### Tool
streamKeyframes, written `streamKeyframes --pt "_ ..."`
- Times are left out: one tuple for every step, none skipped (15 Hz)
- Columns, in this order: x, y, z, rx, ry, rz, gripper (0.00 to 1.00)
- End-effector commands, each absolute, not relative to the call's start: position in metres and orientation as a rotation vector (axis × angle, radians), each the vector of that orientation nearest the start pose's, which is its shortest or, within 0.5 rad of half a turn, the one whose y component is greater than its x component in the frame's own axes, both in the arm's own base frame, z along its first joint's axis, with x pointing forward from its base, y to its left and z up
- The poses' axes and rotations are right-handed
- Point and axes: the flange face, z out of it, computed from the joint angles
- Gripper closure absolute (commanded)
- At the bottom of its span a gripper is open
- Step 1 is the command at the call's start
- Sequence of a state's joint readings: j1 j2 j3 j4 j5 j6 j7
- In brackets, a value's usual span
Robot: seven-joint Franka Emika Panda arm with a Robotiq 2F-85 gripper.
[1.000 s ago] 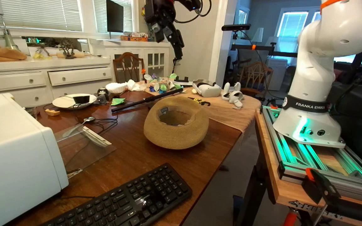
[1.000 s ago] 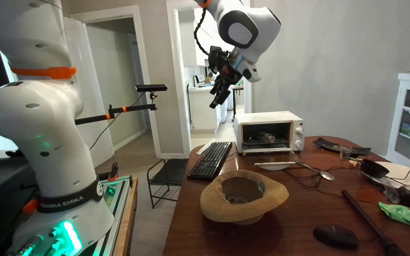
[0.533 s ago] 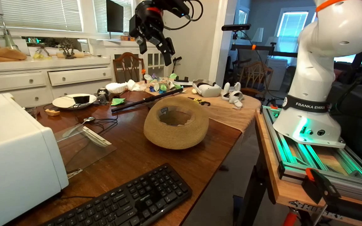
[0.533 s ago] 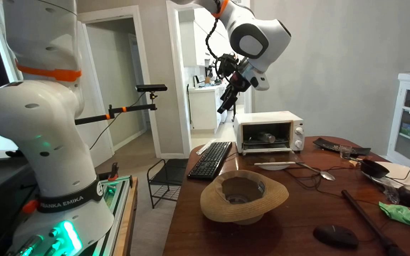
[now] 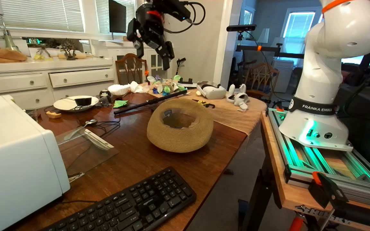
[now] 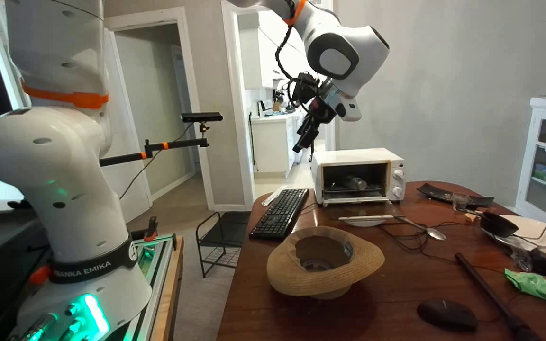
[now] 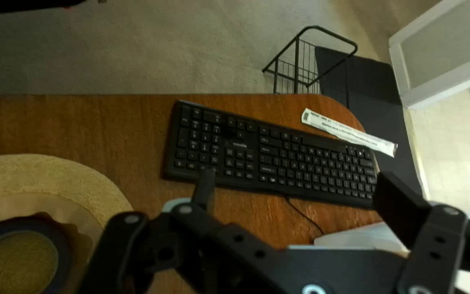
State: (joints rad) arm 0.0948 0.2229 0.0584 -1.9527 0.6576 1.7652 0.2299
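Two fingers (image 7: 402, 206) (spread wide) slant down from the bent arm (image 6: 344, 52), with the keyboard (image 7: 273, 158) well below.

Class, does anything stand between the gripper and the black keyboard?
Nothing visible does: the open gripper hangs high, with only air showing between it and the keyboard. In the wrist view, the straw hat lies off to one side.

Blk claw (image 5: 153, 61), blk kbd (image 7: 276, 157), tan hat (image 5: 181, 138)
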Motion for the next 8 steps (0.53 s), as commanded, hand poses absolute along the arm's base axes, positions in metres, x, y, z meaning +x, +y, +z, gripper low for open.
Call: streamKeyframes --pt "0.601 0.144 0.308 -2.431 0.557 0.562 0.0" --pt "0.615 0.149 0.296 -2.41 0.566 0.548 0.0" --pt "0.628 0.155 0.284 -2.402 0.572 0.53 0.0" --pt "0.64 0.162 0.273 -2.392 0.557 0.535 0.0" --pt "0.651 0.168 0.26 -2.396 0.54 0.549 0.0" --pt "0.66 0.172 0.252 -2.403 0.509 0.567 0.0" --pt "0.67 0.177 0.243 -2.412 0.49 0.566 0.0" --pt "0.679 0.18 0.236 -2.413 0.472 0.563 0.0"
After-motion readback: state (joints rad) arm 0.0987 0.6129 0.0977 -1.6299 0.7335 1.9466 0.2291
